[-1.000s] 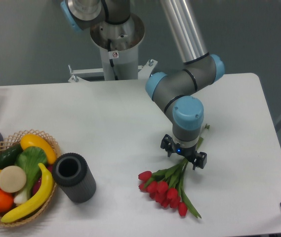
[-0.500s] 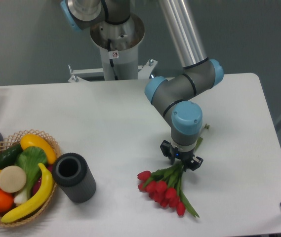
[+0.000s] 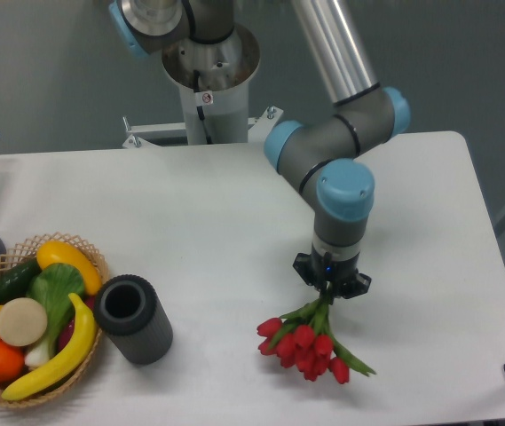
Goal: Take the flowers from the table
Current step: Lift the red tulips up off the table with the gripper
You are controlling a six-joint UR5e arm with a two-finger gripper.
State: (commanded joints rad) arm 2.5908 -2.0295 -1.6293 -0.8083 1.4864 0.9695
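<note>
Flowers [image 3: 310,344]: hanging from the gripper, right of the black cylinder [image 3: 133,319].
Axis: stems up toward the gripper [image 3: 331,288], buds below it.
Gripper: directly over the stem ends, clamped on them.

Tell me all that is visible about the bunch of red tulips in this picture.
The flowers are a small bunch of red tulips with closed buds, green stems and narrow green leaves. The buds fan out at the lower end, toward the front edge of the table; the stems converge upward into the gripper, which is shut on them. The bunch hangs almost vertically below the gripper. Whether the buds touch the tabletop cannot be told. Nothing else touches the bunch.
</note>
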